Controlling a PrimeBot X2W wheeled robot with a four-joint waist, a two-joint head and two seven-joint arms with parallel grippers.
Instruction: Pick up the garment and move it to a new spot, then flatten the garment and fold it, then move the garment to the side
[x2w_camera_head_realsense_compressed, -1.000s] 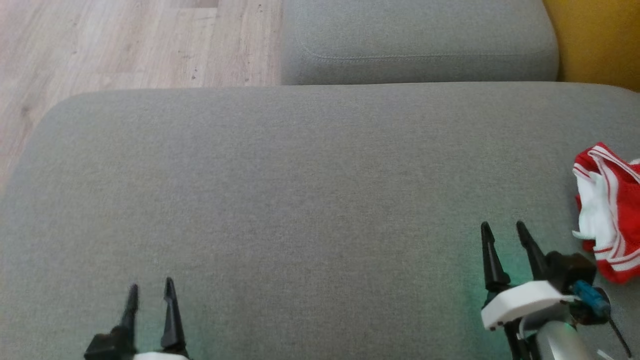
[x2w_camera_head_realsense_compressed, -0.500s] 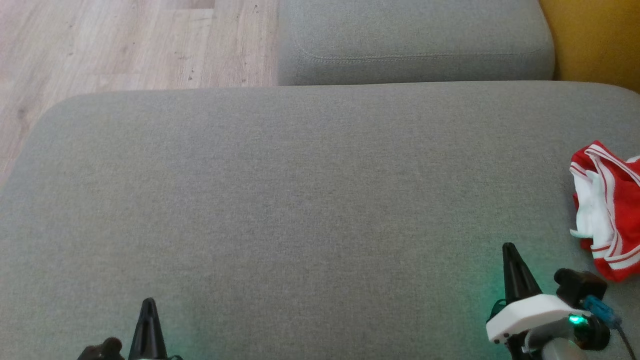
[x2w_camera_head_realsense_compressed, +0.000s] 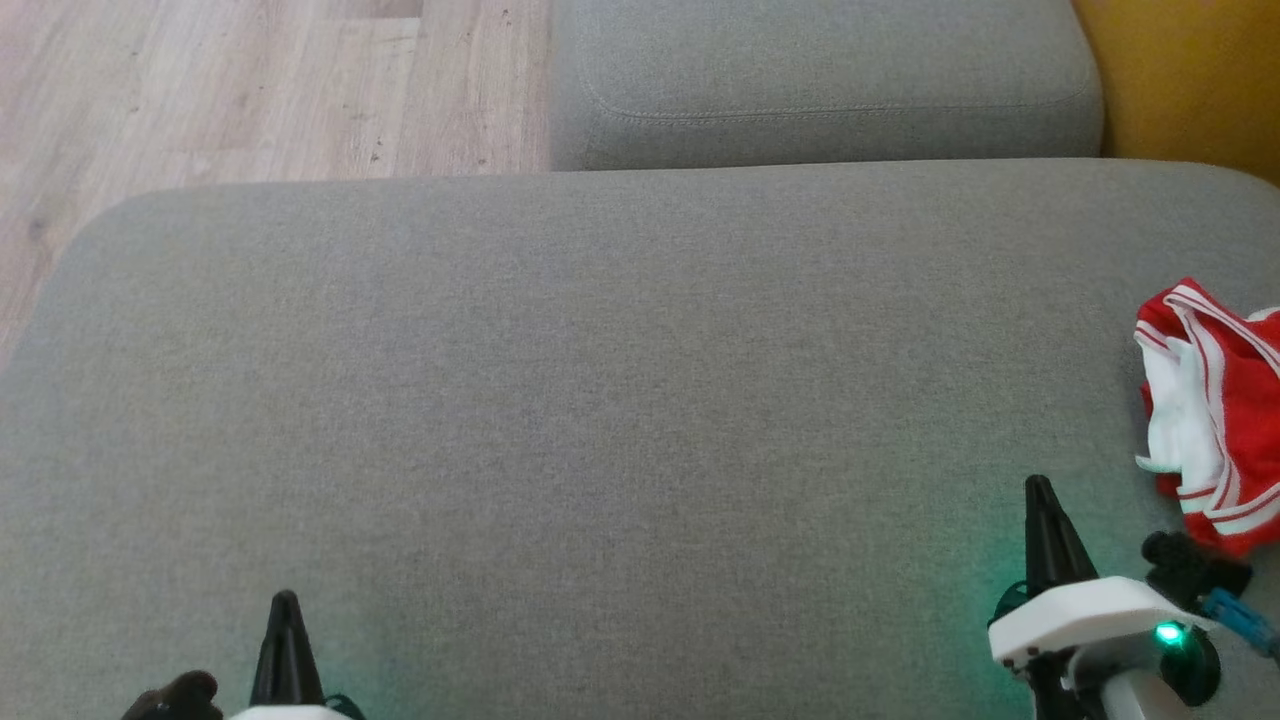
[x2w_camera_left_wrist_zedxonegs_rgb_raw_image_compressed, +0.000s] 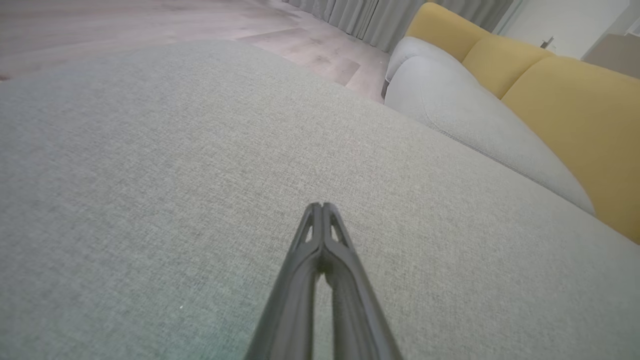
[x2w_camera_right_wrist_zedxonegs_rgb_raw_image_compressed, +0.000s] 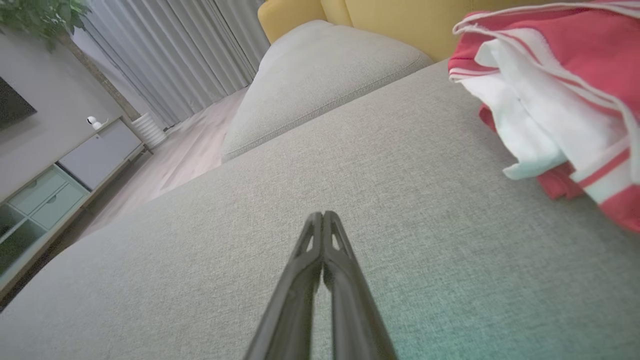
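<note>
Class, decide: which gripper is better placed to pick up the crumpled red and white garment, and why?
Right. The right gripper is close beside the crumpled red and white garment; the left gripper is far across the grey fabric cushion.

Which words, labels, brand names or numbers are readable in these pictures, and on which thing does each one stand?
None: no text can be read anywhere.
The red and white garment shows stripes but no letters or logo.
The grey cushion is plain fabric, without any label.

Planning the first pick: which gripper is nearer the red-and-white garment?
Right. The right gripper lies close beside the garment, not touching it; the left gripper is far across the grey cushion.
</note>
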